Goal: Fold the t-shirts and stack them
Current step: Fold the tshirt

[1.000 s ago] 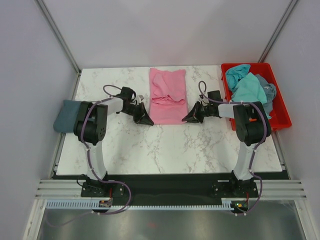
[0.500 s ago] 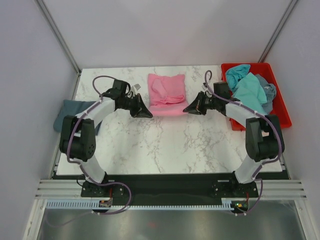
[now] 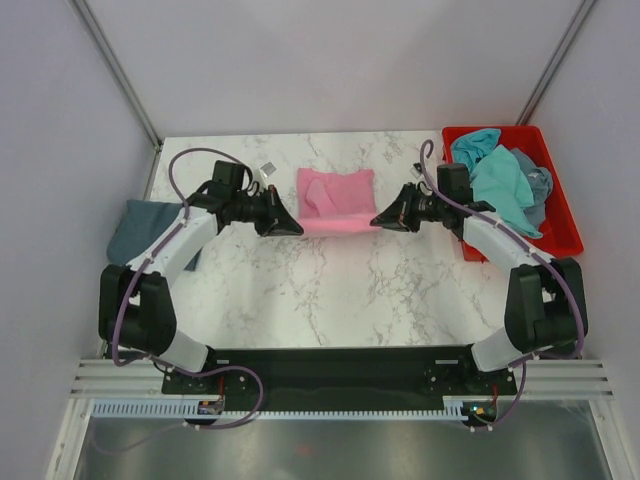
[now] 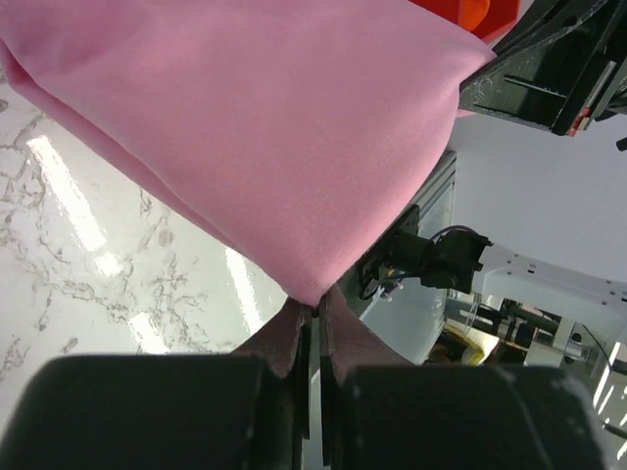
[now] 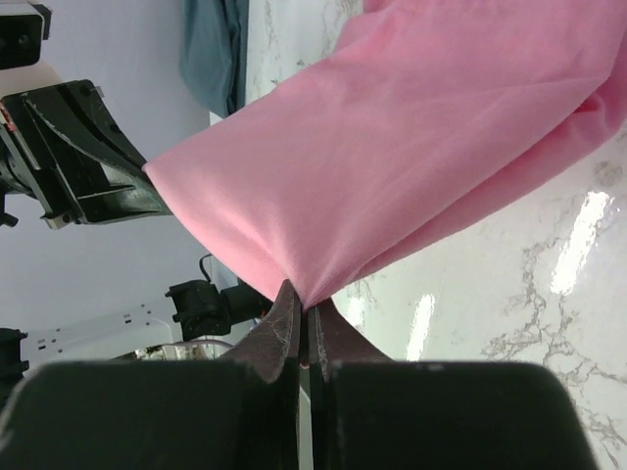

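Marble tabletop [image 3: 330,290], plain pink t-shirt [image 3: 338,205]

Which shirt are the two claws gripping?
The pink t-shirt mid-table: left gripper and right gripper each pinch a corner. Others lie in the red crate or far left.

My left arm [image 3: 180,235], right arm [image 3: 500,238]: white links, bulky black joint housings. Purple cable [image 3: 190,153] on each, loops free near wrist, runs along links down to black bases [image 3: 190,378]. Left gripper [image 3: 290,229], right gripper [image 3: 379,219]: black wedge-shaped shells. Fingers [image 4: 286,345] thin, dark, flat-faced, tapering to narrow tips, with wide black block behind. Small orange-red spot [image 3: 404,212] by right wrist, maybe marking or light, too small to tell. Green and red dots [image 3: 483,408] at right base.
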Action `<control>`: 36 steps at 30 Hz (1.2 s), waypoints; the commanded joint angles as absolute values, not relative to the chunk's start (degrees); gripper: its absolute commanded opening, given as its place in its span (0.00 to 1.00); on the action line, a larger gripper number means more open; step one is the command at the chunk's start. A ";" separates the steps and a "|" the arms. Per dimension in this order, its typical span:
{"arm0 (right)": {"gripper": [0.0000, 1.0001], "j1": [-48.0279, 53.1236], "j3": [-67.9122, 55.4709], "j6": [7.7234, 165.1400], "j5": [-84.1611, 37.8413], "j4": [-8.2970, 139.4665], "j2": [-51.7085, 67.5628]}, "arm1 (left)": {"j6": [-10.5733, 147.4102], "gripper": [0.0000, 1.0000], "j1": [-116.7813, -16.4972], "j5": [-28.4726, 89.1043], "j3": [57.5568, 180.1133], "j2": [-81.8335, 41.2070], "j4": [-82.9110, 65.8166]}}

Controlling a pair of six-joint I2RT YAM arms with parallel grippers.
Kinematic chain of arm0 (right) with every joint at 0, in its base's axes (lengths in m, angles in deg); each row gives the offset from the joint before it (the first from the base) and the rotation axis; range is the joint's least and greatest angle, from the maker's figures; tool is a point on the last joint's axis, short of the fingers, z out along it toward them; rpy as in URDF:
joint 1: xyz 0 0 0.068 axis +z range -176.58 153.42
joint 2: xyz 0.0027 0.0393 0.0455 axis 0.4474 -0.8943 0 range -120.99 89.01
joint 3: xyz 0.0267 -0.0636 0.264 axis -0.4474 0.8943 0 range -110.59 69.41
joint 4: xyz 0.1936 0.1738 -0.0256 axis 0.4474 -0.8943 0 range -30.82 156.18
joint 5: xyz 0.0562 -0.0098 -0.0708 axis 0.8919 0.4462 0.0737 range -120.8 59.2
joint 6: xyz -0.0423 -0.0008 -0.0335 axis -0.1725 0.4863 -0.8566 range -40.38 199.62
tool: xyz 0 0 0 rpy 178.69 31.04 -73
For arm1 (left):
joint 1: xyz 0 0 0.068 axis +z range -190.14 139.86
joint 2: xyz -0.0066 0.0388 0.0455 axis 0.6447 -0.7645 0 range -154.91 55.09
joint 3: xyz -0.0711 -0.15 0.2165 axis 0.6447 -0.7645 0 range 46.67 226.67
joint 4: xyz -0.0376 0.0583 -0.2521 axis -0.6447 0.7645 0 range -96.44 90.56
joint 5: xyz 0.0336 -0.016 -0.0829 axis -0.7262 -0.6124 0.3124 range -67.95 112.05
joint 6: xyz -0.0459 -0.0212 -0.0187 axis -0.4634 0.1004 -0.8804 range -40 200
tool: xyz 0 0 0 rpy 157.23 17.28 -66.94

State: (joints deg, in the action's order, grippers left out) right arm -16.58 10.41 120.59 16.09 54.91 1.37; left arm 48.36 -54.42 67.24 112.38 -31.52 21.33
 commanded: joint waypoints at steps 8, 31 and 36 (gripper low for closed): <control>0.00 -16.74 6.32 119.79 14.20 61.52 -7.04 | 49.92 0.02 -54.20 66.18 123.54 -42.80 21.77; 0.00 -16.73 -33.85 113.19 8.75 62.93 -40.88 | 56.44 0.02 -51.04 58.80 162.58 -76.21 22.91; 0.00 -16.74 -40.88 112.23 7.61 63.02 -46.16 | 57.32 0.02 -51.04 56.43 169.00 -80.08 21.51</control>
